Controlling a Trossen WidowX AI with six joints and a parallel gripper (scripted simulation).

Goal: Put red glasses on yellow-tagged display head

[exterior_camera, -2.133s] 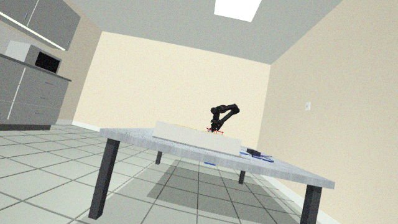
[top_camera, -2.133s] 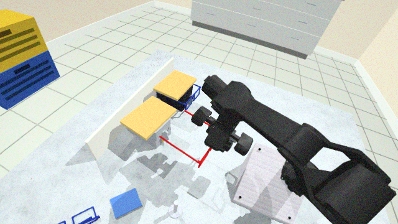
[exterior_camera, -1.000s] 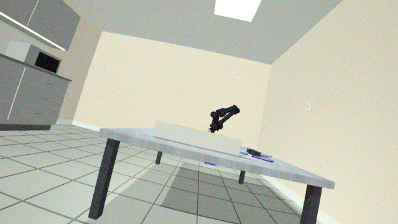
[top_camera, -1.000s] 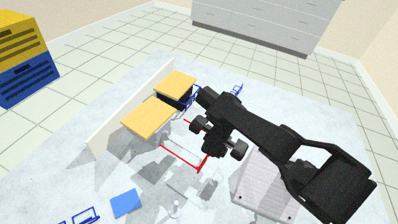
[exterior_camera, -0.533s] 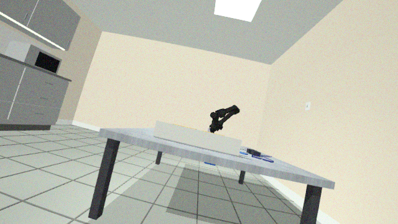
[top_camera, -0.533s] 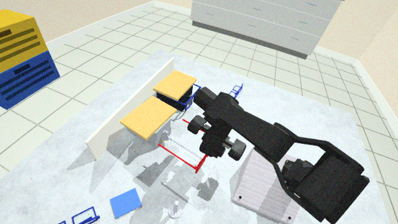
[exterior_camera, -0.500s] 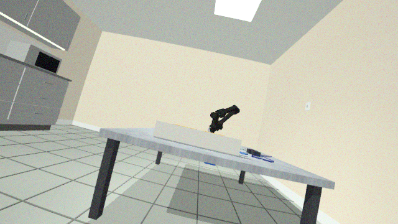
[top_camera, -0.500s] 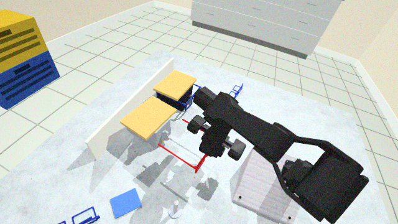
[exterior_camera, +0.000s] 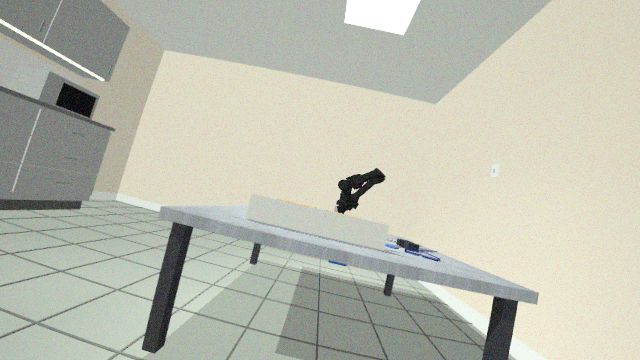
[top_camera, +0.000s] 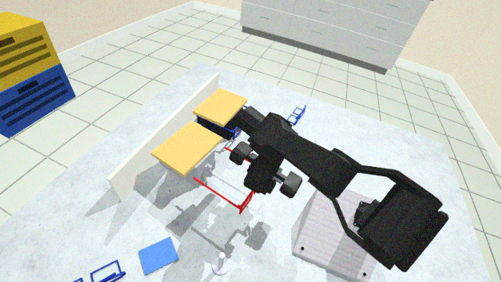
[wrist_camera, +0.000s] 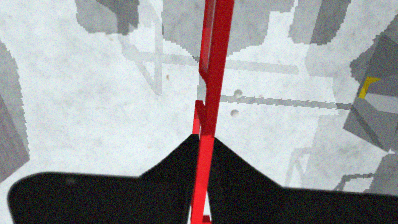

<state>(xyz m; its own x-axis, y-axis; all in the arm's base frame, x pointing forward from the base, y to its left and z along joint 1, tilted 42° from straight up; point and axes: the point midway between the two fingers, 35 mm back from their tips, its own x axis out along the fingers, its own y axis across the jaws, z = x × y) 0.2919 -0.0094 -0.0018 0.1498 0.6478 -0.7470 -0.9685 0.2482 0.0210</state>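
Observation:
The red glasses (top_camera: 217,193) (wrist_camera: 218,65) are in the air, temples pointing towards the grey display head (top_camera: 210,161) (wrist_camera: 377,107) under the nearer wooden board. A small yellow tag (top_camera: 204,178) (wrist_camera: 366,86) shows at this head. The glasses' front stands apart from the head; the far temple is partly hidden by the arm. My gripper (wrist_camera: 201,141) is shut on the front of the glasses; in the top view its fingertips are hidden behind its own body. The other head (top_camera: 214,128), black, is under the farther board and wears blue glasses (top_camera: 236,133).
Two wooden boards (top_camera: 188,146) (top_camera: 221,106) overhang the heads, before a cream panel (top_camera: 164,131) (exterior_camera: 317,225). Other blue glasses (top_camera: 297,115) (top_camera: 107,271) lie at the back and near left. A blue square (top_camera: 158,255), a small white peg (top_camera: 221,266) and a sloped block (top_camera: 325,235) are nearer.

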